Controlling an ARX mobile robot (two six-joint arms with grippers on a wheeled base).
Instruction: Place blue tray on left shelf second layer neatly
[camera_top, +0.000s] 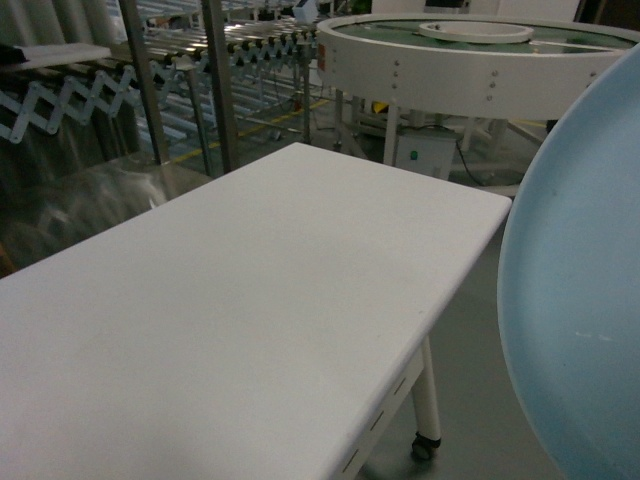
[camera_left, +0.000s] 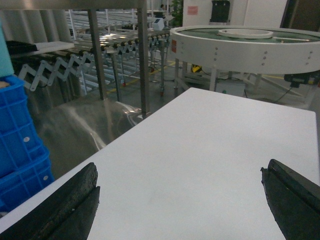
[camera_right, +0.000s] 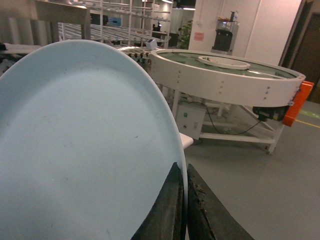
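The blue tray (camera_right: 85, 150) is a pale, glossy round dish, held up on edge off the table's right side. It fills the right edge of the head view (camera_top: 590, 300). My right gripper (camera_right: 182, 167) is shut on its rim, one finger on each face. My left gripper (camera_left: 179, 167) hangs open over the white table (camera_left: 210, 145) with nothing between its fingers (camera_left: 75, 200). The left shelf shows as shiny steel uprights (camera_top: 220, 80) beyond the table's far left; I cannot tell which tier is the second layer. Neither gripper shows in the head view.
Deep-blue ribbed crates (camera_left: 17, 145) are stacked left of the table. A white round conveyor (camera_top: 470, 60) stands at the back right, with a roller conveyor (camera_top: 250, 45) behind the rack. The table stands on castor legs (camera_top: 427, 410) over grey floor.
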